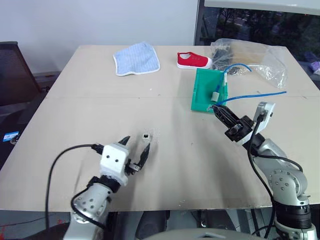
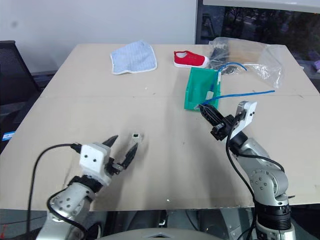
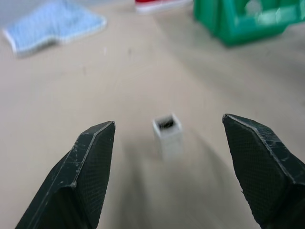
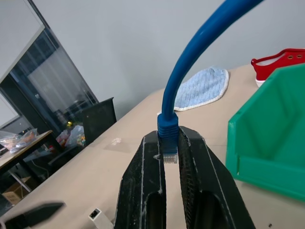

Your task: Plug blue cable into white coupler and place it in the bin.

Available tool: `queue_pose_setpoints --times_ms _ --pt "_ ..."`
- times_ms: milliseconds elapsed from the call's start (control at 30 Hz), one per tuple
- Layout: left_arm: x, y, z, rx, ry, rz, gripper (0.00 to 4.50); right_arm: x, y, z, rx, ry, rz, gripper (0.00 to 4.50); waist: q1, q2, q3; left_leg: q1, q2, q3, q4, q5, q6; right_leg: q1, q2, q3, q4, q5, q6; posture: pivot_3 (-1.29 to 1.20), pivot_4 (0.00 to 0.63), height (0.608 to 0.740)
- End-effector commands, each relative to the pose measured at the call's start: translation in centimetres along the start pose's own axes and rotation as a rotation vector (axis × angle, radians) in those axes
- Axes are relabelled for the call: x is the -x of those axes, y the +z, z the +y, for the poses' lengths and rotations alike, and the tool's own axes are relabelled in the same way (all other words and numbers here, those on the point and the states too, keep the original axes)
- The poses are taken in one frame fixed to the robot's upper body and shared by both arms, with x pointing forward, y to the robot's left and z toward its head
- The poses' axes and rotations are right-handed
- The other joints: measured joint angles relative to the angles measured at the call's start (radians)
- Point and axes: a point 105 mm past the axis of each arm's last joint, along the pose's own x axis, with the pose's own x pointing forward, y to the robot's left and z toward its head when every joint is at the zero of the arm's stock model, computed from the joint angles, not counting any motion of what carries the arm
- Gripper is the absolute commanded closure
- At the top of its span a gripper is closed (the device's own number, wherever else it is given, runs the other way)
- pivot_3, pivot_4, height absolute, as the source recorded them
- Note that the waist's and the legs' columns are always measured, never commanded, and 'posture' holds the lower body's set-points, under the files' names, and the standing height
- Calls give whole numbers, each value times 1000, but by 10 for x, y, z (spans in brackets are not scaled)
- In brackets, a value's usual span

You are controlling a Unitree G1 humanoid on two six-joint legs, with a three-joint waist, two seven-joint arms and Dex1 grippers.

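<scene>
The white coupler (image 1: 145, 135) stands on the tan table with its dark socket facing up. My left gripper (image 1: 138, 142) rests low over the table just in front of it, open, its black fingers (image 3: 90, 167) spread to either side of the coupler and apart from it. My right gripper (image 1: 217, 108) hovers just in front of the green bin (image 1: 201, 85), shut on the blue cable (image 4: 190, 62) at its plug. The clear plug (image 4: 168, 156) sits between the two fingers. The rest of the cable (image 2: 245, 93) trails off to the right above the table.
A greyish connector (image 1: 216, 95) and a curlier blue cable (image 1: 235, 66) lie at the bin. Behind it are a clear plastic bag (image 1: 255, 57), a red shoe (image 1: 193, 60) and a blue cloth (image 1: 136, 58). A black chair (image 1: 15, 75) stands off the table's left edge.
</scene>
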Motion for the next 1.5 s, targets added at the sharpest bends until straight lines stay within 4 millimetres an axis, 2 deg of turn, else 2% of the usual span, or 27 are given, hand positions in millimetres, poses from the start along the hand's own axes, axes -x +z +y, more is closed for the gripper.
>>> queue_pose_setpoints --times_ms 33,133,400,567,667,767,800,833,967,1133,1267,1400,1500 --pt "-7 -1 6 4 55 -13 825 0 10 5 24 22 -24 4500 -2 0 0 -1 0 0 0 0 0 0 0 0 0 1 2 0 150 740" --pt "-15 -12 9 25 77 6 825 0 7 5 28 21 -13 4500 -2 0 0 0 0 0 -2 0 0 -1 1 -1 0 2 4 0 150 740" --pt "-37 -19 2 76 26 -26 825 1 4 5 38 18 -9 4500 -3 0 0 0 0 -1 -4 0 0 -2 1 -1 0 2 4 0 150 740" --pt "-40 -26 5 73 53 -25 825 6 4 2 48 8 -5 4500 -4 0 0 0 0 -1 -4 0 0 -2 1 -1 0 2 4 0 150 740" --pt "-41 -26 5 79 59 -37 1640 7 3 2 51 6 -4 4500 -4 0 0 0 0 -1 -4 0 0 -2 1 -1 0 2 4 0 150 740" --pt "-42 -25 5 81 58 -43 2906 8 2 2 51 4 -6 4500 -4 0 0 0 0 -1 -4 0 0 -2 1 -1 1 2 4 0 150 740" --pt "-44 -23 5 79 57 -45 3556 8 1 2 51 4 -6 4500 -4 0 0 0 0 -1 -4 0 0 -2 1 -1 1 2 4 0 150 740" --pt "-45 -22 5 73 54 -46 3937 8 1 2 52 4 -6 4500 -4 0 0 0 0 -1 -4 0 0 -2 1 -1 0 2 4 0 150 740" --pt "-56 -14 4 28 -3 -57 3960 7 1 3 60 14 -2 4500 -3 0 0 0 0 -1 -4 0 0 -2 1 -2 0 2 4 0 150 740" --pt "-85 11 -19 27 -340 -127 3960 -1 -8 22 198 174 121 4500 -2 0 0 -1 0 -2 -4 0 0 -2 2 -3 1 2 4 0 150 740" --pt "-98 27 -58 -59 -853 -166 3960 -11 -19 29 353 331 233 4500 -4 0 0 -1 -3 -2 -4 0 0 -2 3 -3 0 2 4 0 150 740" --pt "-108 24 -68 -139 -1144 -132 3960 -16 -27 27 463 439 294 4500 -6 0 0 -1 -3 -1 -4 0 0 -2 4 -3 0 2 4 0 150 740" --pt "-118 17 -70 -241 -1270 -92 3960 -16 -36 24 529 500 341 4500 -10 0 1 -2 -3 -1 -4 0 0 -2 5 -4 -1 2 4 0 150 740"
